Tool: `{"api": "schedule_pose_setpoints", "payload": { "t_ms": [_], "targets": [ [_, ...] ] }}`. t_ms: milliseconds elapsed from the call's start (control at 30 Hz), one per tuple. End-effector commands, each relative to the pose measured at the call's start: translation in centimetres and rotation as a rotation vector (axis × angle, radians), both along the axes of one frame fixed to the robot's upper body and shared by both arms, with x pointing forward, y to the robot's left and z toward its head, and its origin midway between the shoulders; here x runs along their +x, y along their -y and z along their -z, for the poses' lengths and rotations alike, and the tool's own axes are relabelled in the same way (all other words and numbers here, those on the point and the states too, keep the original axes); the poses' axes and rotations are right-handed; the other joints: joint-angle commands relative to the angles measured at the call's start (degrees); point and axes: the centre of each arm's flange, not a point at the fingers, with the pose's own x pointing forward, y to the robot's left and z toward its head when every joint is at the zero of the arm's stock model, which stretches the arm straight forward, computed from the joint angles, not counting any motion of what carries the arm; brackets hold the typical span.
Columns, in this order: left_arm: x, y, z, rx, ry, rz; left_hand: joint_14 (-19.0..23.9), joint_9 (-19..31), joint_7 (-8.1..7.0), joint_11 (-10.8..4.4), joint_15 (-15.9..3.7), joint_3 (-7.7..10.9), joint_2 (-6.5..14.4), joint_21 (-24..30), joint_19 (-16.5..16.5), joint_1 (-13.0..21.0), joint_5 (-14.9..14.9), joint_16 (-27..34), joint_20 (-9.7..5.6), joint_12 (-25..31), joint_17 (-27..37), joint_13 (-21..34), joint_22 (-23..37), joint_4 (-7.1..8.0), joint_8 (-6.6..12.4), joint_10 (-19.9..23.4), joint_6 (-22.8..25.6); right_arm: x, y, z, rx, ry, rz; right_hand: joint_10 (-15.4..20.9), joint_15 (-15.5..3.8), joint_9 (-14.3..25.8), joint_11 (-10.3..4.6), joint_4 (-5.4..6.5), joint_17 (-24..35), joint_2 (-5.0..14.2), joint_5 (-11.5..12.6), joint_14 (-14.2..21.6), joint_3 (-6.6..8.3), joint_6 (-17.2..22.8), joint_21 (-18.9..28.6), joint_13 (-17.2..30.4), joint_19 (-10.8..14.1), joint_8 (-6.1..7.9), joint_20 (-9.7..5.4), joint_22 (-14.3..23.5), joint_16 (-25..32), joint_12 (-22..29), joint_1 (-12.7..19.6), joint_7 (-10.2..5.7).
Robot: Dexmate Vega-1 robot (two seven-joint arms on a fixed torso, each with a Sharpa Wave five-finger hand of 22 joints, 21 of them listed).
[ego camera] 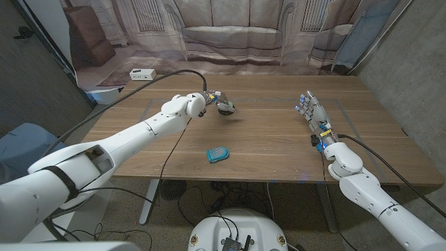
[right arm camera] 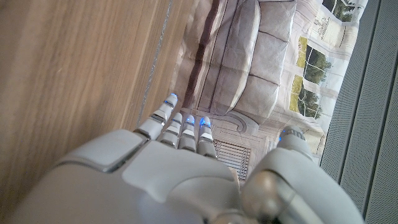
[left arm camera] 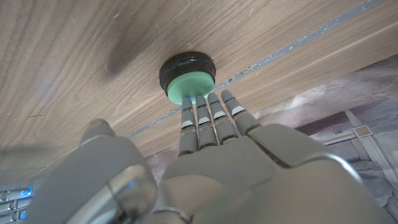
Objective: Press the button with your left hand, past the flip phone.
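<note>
Up close in the left wrist view, the left hand (left arm camera: 211,155) has its straight fingertips (left arm camera: 202,102) right on the button (left arm camera: 189,74), holding nothing, so the press looks underway or about done, can't tell how deep. Table (ego camera: 279,150) is wood; right hand (ego camera: 315,117) waits open, well apart. Button's a green cap in a black ring, beyond the blue flip phone (ego camera: 217,154).
</note>
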Motion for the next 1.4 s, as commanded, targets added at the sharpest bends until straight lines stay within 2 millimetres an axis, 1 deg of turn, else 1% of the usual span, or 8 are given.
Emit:
{"api": "schedule_pose_setpoints", "payload": {
  "t_ms": [33,233,300,600,700,1100,1200,1400],
  "targets": [
    [0.4,0.1,1.0,0.002,-0.027,-0.004,0.28,0.07,0.12,-0.16,-0.13,0.25,0.58,-0.02,0.43,-0.10,-0.25,-0.15,0.01,-0.08,0.19,0.19,0.12,-0.42,-0.10,0.60,0.73,-0.2,0.3,0.0,-0.002,-0.001,0.005,0.64,0.09,0.10,-0.06,-0.33,0.10,0.37,-0.21,0.52,0.06,0.47,-0.16,0.08,0.40,0.18,0.00,0.31,-0.04,-0.10,0.33,0.08],
    [0.6,0.0,1.5,0.004,-0.044,-0.011,0.45,0.07,0.26,-0.24,-0.09,0.24,0.63,-0.06,0.50,-0.06,-0.28,-0.15,-0.01,-0.12,0.19,0.19,0.13,-0.45,-0.11,0.70,0.93,-0.4,0.5,-0.2,-0.001,0.001,0.007,0.80,0.16,0.10,-0.06,-0.40,0.08,0.42,-0.24,0.61,0.07,0.56,-0.22,0.08,0.50,0.20,0.11,0.31,-0.03,-0.05,0.42,0.09],
    [0.7,-0.1,1.7,0.003,-0.052,-0.011,0.54,0.08,0.27,0.07,-0.11,0.24,0.65,-0.09,0.52,-0.04,-0.29,-0.14,-0.02,-0.11,0.19,0.19,0.13,-0.47,-0.12,0.86,1.03,-0.4,0.5,-0.2,-0.002,0.002,0.009,0.84,0.13,0.10,-0.07,-0.41,0.09,0.46,-0.26,0.72,0.08,0.58,-0.24,0.08,0.54,0.21,0.13,0.32,0.01,-0.05,0.45,0.06],
    [1.2,0.0,2.4,0.015,-0.083,-0.013,0.83,0.08,0.33,0.00,-0.06,0.21,0.69,-0.11,0.71,-0.01,-0.34,-0.12,-0.02,-0.15,0.19,0.20,0.14,-0.52,-0.14,1.06,1.31,-0.3,0.3,-0.4,-0.006,-0.003,0.005,1.05,0.18,0.10,0.13,-0.51,0.07,0.61,-0.30,0.83,0.13,0.75,-0.35,0.08,0.66,0.24,0.19,0.32,0.01,0.00,0.63,0.12],
    [1.3,0.1,2.5,0.025,-0.090,-0.016,0.92,0.08,0.35,-0.23,-0.06,0.19,0.71,-0.12,0.81,0.00,-0.35,-0.12,-0.02,-0.13,0.19,0.20,0.14,-0.53,-0.14,1.25,1.43,-0.2,0.3,-0.4,-0.004,-0.002,0.006,1.09,0.20,0.10,0.14,-0.54,0.07,0.65,-0.31,0.87,0.15,0.81,-0.38,0.08,0.67,0.26,0.18,0.32,0.01,0.00,0.68,0.09],
    [1.9,0.3,3.0,0.044,-0.125,-0.030,1.26,0.09,0.37,-0.08,-0.07,0.13,0.73,-0.13,1.06,0.01,-0.40,-0.10,-0.05,-0.17,0.19,0.21,0.15,-0.58,-0.21,1.55,1.63,0.0,0.2,-0.1,0.005,-0.014,0.004,1.15,0.24,0.10,0.18,-0.60,0.08,0.80,-0.37,0.90,0.18,0.92,-0.49,0.09,0.75,0.27,0.23,0.33,-0.01,-0.01,0.80,0.09],
    [2.0,0.3,3.0,0.045,-0.128,-0.032,1.37,0.09,0.36,0.18,-0.11,0.11,0.74,-0.15,1.12,0.00,-0.41,-0.10,-0.03,-0.15,0.20,0.21,0.15,-0.59,-0.25,1.72,1.68,0.0,0.2,-0.1,0.004,-0.011,0.005,1.14,0.27,0.10,0.19,-0.62,0.08,0.85,-0.38,0.94,0.19,0.92,-0.51,0.09,0.78,0.27,0.25,0.33,0.00,-0.02,0.84,0.11],
    [1.7,0.3,2.6,0.043,-0.114,-0.034,1.46,0.09,0.35,0.02,0.01,0.08,0.75,-0.19,1.17,-0.01,-0.43,-0.11,-0.01,-0.21,0.20,0.22,0.15,-0.60,-0.28,1.73,1.76,0.1,0.2,-0.2,0.000,-0.006,0.004,1.14,0.25,0.10,0.17,-0.67,0.08,0.94,-0.41,0.96,0.23,0.93,-0.57,0.09,0.82,0.25,0.25,0.33,-0.01,-0.04,0.94,0.12]
  ]
}}
